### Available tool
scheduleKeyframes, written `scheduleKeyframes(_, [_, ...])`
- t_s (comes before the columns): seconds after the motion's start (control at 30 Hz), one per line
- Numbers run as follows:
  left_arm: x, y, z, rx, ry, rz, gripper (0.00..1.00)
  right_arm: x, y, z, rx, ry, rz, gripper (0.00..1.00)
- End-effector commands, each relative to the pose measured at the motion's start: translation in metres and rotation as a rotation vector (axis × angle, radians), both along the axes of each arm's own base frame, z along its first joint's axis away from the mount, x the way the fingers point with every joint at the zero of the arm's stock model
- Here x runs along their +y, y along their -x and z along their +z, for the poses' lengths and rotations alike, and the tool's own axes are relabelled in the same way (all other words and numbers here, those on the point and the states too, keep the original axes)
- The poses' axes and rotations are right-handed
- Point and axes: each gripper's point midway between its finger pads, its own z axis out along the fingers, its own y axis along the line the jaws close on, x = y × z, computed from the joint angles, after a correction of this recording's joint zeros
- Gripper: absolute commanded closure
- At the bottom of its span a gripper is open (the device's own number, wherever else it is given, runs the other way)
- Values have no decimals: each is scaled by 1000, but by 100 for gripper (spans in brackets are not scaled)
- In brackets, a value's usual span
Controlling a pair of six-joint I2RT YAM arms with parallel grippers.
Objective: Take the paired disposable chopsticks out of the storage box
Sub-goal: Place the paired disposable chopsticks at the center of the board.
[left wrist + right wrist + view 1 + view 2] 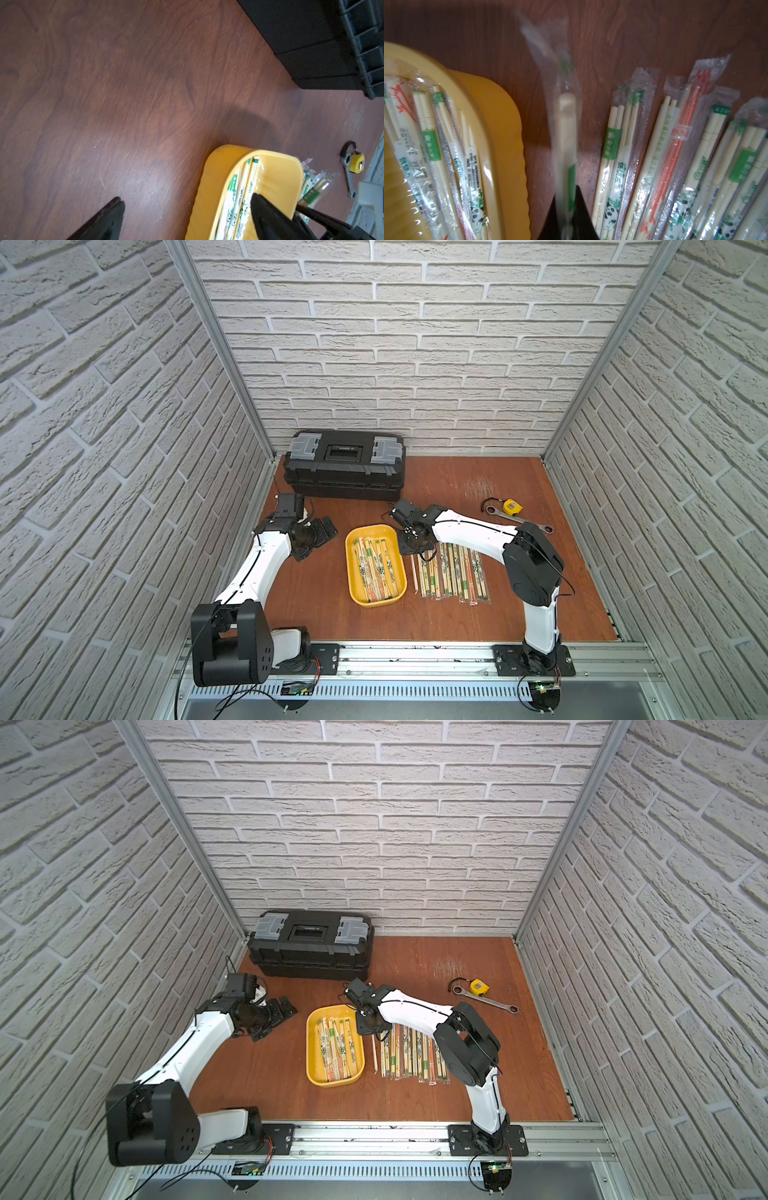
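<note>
Paired disposable chopsticks (376, 568) in clear printed sleeves lie in the shallow yellow plastic storage box (376, 602). A further row (451, 574) lies on the brown wooden table (457, 622) just beside it. The right gripper (566, 193) is clamped on one sleeved pair (566, 124) between box and row. The left gripper (318, 541), jaws apart, hovers near the box's other side. Farthest back stands a black plastic toolbox (345, 472).

1 chopstick pair (566, 128) is blurred (print unreadable), its lower end cut off.
</note>
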Motion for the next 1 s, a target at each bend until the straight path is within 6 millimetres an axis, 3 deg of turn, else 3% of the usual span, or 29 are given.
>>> scheduleKeyframes(0.0, [-2,2,4,-18,6,-6,2,-7,0,-11,-3,41,-13,92])
scheduleKeyframes(0.23, [-2,2,4,-19,6,-5,2,-11,-1,-16,1,59,-17,84])
scheduleKeyframes(0.4, [-2,1,5,-20,6,-5,2,-11,-1,-6,-14,42,-15,71])
scheduleKeyframes(0.67, [-4,0,17,-46,17,-6,2,-9,12,20,-33,-4,1,70])
scheduleKeyframes(0.83, [-12,0,26,-68,41,-22,2,-5,28,18,-8,8,31,70])
scheduleKeyframes(0.97, [-24,3,33,-81,50,-47,2,9,35,14,3,5,56,70])
